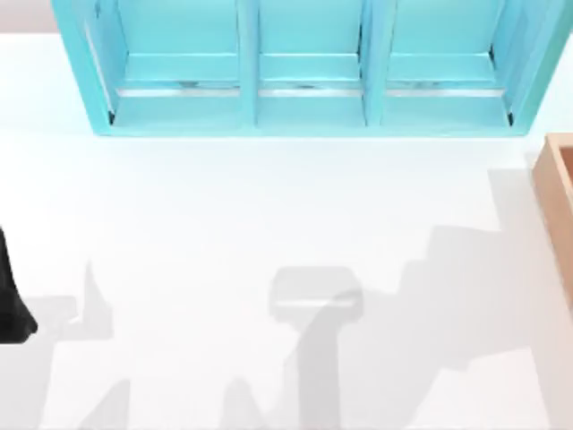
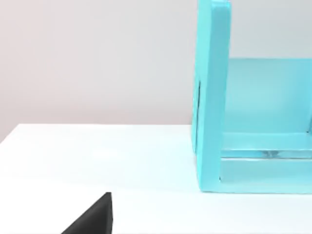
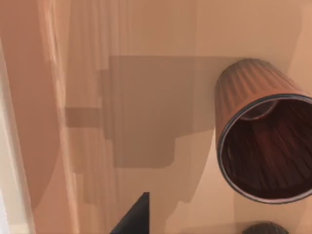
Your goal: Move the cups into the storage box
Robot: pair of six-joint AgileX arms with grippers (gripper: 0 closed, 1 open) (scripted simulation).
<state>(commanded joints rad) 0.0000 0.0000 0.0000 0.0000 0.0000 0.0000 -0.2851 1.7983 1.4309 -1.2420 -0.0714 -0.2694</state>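
The right wrist view looks into the storage box [image 3: 161, 44], where 1 ribbed reddish-brown cup [image 3: 263, 131] sits on the orange floor, with a second cup's rim [image 3: 265, 228] just beside it. Whether the right end effector [image 3: 134, 219] is spread cannot be told. The left arm [image 1: 11, 305] sits at the desk's [image 1: 224, 224] left edge, near the turquoise 3-compartment unit [image 1: 304, 90].

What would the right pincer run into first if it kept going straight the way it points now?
Most likely the orange inside floor of the storage box, which faces the right wrist view. A ribbed cup stands off to one side of that line, so it probably would not be hit, though depth is hard to judge.
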